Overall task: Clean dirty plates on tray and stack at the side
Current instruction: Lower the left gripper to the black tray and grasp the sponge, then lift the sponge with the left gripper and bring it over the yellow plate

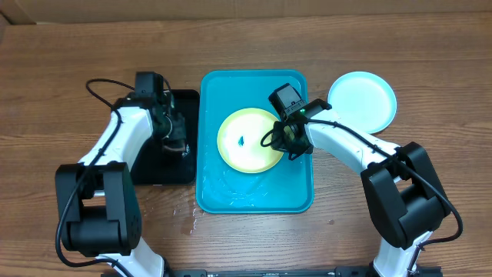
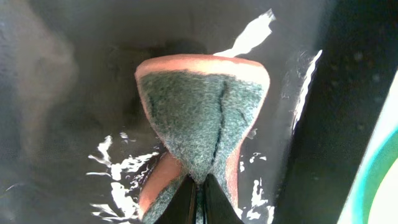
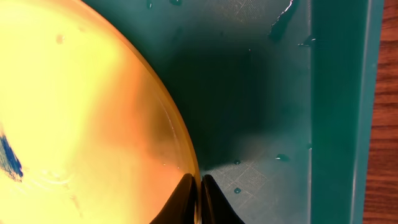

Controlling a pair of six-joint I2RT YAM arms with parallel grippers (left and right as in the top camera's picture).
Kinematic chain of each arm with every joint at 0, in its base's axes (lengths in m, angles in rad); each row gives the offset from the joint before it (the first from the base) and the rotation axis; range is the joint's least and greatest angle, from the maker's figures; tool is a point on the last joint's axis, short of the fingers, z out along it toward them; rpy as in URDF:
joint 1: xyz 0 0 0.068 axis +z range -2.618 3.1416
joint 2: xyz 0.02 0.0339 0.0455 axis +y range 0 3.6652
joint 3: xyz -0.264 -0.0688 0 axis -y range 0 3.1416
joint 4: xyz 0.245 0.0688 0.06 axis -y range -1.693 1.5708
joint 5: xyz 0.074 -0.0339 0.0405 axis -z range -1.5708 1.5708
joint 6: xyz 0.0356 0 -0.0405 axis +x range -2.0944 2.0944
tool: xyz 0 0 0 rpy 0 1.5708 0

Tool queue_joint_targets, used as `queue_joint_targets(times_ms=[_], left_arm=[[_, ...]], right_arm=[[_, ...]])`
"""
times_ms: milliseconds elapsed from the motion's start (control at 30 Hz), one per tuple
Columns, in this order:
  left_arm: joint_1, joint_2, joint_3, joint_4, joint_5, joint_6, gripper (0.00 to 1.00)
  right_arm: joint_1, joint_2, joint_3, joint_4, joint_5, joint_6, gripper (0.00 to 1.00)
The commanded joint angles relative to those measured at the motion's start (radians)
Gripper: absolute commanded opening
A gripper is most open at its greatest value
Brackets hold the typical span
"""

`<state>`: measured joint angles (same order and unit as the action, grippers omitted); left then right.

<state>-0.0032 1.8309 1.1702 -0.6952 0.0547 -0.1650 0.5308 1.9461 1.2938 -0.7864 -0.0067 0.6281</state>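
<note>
Gripping the yellow-green plate (image 1: 246, 142) by its rim inside the turquoise tray (image 1: 211, 185).
Overhead: the right gripper (image 1: 290, 146) is sitting at the plate's right edge, the left gripper (image 1: 175, 142) is hanging over the black tray (image 1: 173, 171), and the light blue plate (image 1: 363, 100) is lying on the table (image 1: 77, 46) beside the turquoise tray. Left wrist: narrow jaws are pinching a green-faced orange sponge (image 2: 202, 118) above the wet black surface. Right wrist: narrow jaws are clamping the plate's rim; a blue smudge (image 3: 9, 158) is showing on it.

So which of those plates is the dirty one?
The yellow-green plate in the turquoise tray: it has a blue smudge near its middle. The light blue plate beside the tray looks clean.
</note>
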Motion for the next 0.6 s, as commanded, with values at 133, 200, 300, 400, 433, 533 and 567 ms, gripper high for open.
queue_joint_targets(times_ms=[133, 200, 300, 400, 433, 533, 567], left_arm=[[-0.011, 0.000, -0.023, 0.021, 0.032, 0.057, 0.30], [-0.011, 0.000, -0.023, 0.019, 0.030, 0.057, 0.37], [-0.011, 0.000, -0.023, 0.018, 0.016, 0.057, 0.36], [-0.011, 0.000, -0.024, 0.019, 0.016, 0.057, 0.34], [-0.011, 0.000, -0.026, 0.019, 0.014, 0.057, 0.34], [-0.011, 0.000, -0.037, 0.028, 0.003, 0.057, 0.33], [-0.011, 0.000, -0.039, 0.028, -0.008, 0.057, 0.30]], right_arm=[[0.001, 0.003, 0.009, -0.001, 0.014, 0.000, 0.07], [0.001, 0.003, 0.009, -0.001, 0.014, 0.000, 0.07], [0.001, 0.003, 0.009, -0.001, 0.016, 0.000, 0.07], [0.001, 0.003, 0.009, -0.001, 0.016, 0.000, 0.07], [0.001, 0.003, 0.009, -0.001, 0.016, 0.000, 0.07], [0.001, 0.003, 0.009, -0.001, 0.016, 0.000, 0.07], [0.001, 0.003, 0.009, -0.001, 0.016, 0.000, 0.07]])
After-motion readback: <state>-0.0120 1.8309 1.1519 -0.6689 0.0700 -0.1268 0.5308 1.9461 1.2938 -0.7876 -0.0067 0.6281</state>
